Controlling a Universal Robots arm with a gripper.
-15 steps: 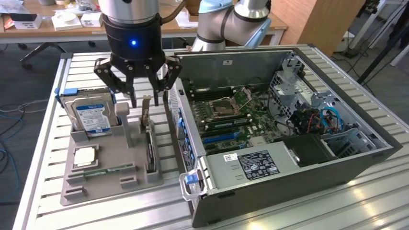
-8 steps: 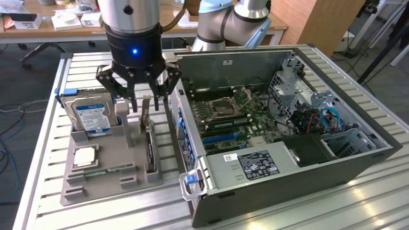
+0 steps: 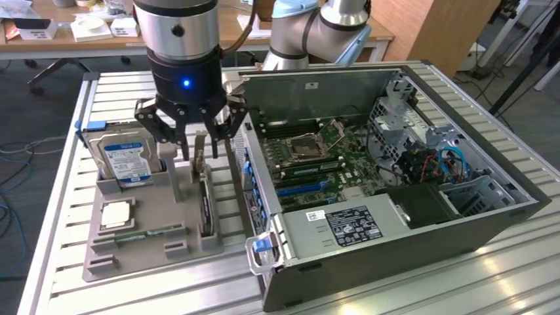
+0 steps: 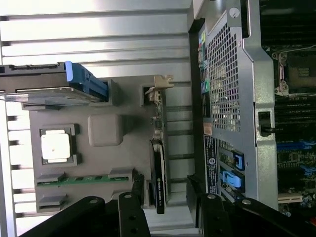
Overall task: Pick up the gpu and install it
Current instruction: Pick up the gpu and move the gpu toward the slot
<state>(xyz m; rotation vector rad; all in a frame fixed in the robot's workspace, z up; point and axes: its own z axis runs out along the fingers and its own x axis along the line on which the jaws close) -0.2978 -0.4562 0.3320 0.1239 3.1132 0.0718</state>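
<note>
The gpu [image 3: 206, 197] stands on its edge in a slot of the grey holder tray [image 3: 162, 203], a thin dark card with a silvery bracket [image 3: 201, 141] at its far end. My gripper [image 3: 206, 146] hangs right over that bracket end, open, one finger on each side of the card without touching it. In the wrist view the gpu [image 4: 159, 168] runs between my two black fingers [image 4: 132, 210], with the gripper [image 4: 165, 207] centred over it. The open computer case [image 3: 455, 216] lies beside the tray, its motherboard [image 3: 311, 154] exposed.
On the tray also sit a silver hard drive with a blue-white label [image 3: 128, 157], a square processor chip [image 3: 115, 215] and a green memory stick [image 3: 144, 233]. The case's rear wall [image 3: 249, 177] rises close beside the gpu. Blue card slots [image 3: 302, 189] show on the motherboard.
</note>
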